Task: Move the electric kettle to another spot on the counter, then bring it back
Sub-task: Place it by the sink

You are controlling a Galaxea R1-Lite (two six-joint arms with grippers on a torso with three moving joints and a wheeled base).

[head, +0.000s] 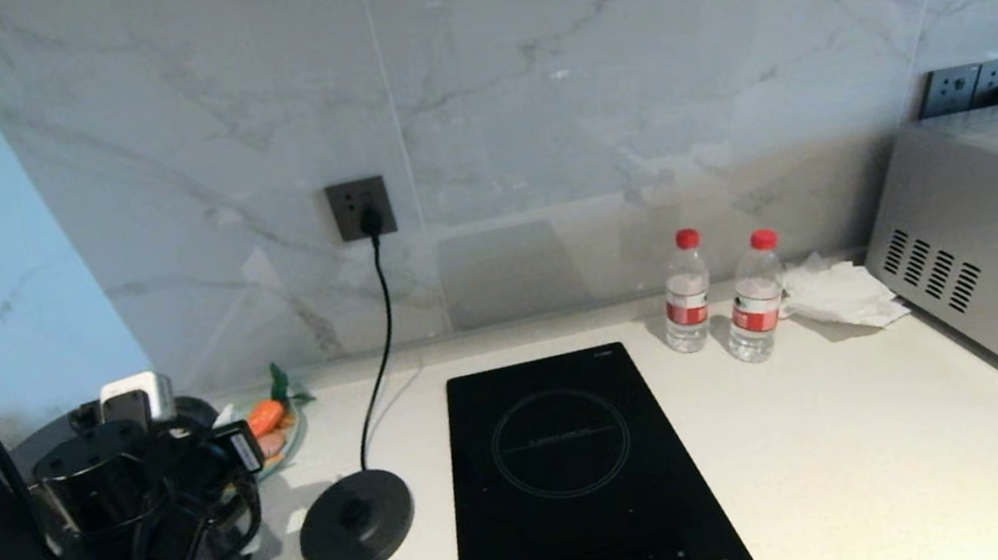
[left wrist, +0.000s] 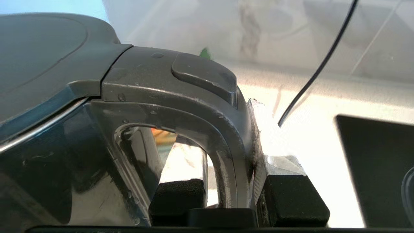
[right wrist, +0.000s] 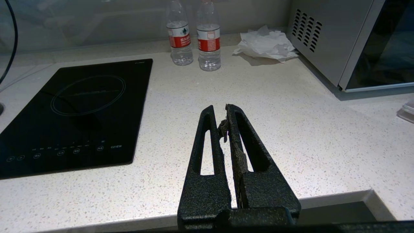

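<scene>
Your left gripper [left wrist: 226, 191] is clenched on the glossy black plastic kettle's [left wrist: 64, 129] loop handle [left wrist: 226, 136]; its flat round dark-grey base disc [head: 356, 524] lies at three o'clock on the white speckled counter [head: 894, 457].

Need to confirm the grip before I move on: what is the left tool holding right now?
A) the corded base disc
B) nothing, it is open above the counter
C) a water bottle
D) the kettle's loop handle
D: in the left wrist view the left tool is closed on the loop handle of the electric kettle, one finger inside the loop and the other outside it.
</scene>
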